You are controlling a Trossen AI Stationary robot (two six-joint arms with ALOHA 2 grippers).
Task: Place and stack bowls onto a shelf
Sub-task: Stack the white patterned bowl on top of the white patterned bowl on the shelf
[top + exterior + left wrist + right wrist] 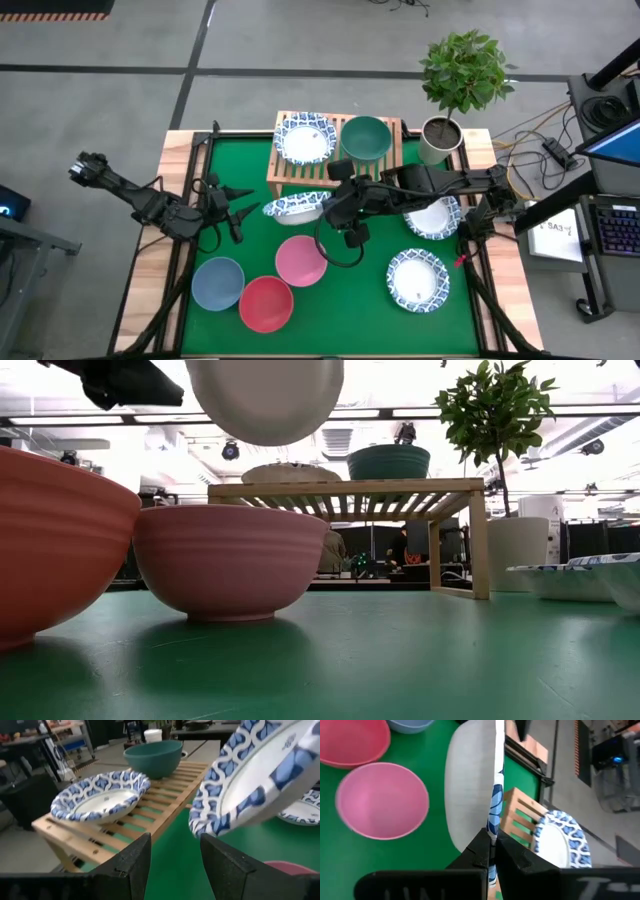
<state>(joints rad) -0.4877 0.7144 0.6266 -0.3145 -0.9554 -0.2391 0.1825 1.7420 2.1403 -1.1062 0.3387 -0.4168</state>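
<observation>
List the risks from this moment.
1. The right hand pinches only the rim of the white patterned bowl, held in the air; it could slip.
2. Carried to the shelf, that bowl could knock the patterned bowl or the green bowl there.

The right arm reaches in from the table's right edge to its middle, its right gripper [491, 851] pinched tight on a bowl [296, 208] rim, carried above the cloth. The left arm waits at the left edge, left gripper [238, 207] fingers apart, holding nothing.
</observation>
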